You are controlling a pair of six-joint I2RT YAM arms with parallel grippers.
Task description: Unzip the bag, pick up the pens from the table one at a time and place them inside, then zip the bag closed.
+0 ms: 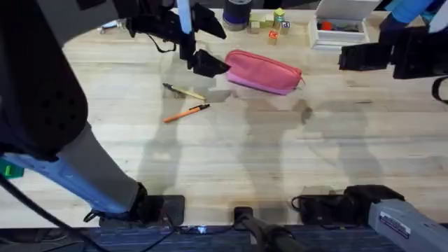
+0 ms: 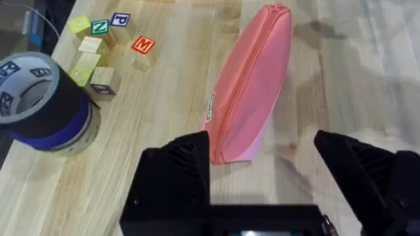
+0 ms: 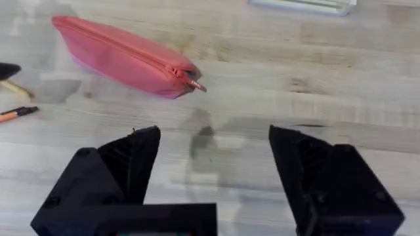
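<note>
On the wooden table [image 1: 280, 161], seen from overhead, the two pens lie left of centre. The tan-yellow pen [image 1: 183, 91] lies farther back and the orange pen [image 1: 186, 113] just in front of it, close together without touching. Both lie well clear of the pouch.

Just behind them the left gripper [image 1: 204, 63] hangs at the left end of the pink pencil pouch [image 1: 264, 71]. Its black fingers are spread wide and hold nothing. In the left wrist view the same gripper [image 2: 262, 164] straddles the near end of the pouch [image 2: 252, 85], one finger [image 2: 184, 164] at the pouch's edge; whether it touches the fabric cannot be told. The zipper runs along the pouch's top and looks closed.

The pouch lies flat at the table's back middle, slanted. Behind it stand a roll of tape [image 1: 237, 14] and some lettered wooden blocks [image 1: 269, 24], then a white tray [image 1: 339, 29] farther right.

The right gripper [image 1: 364, 56] hovers at the far right, well apart from the pouch. In the right wrist view its fingers [image 3: 118, 167] stand wide apart and empty, with the pouch's zipper pull [image 3: 194, 84] at the end nearest them.
</note>
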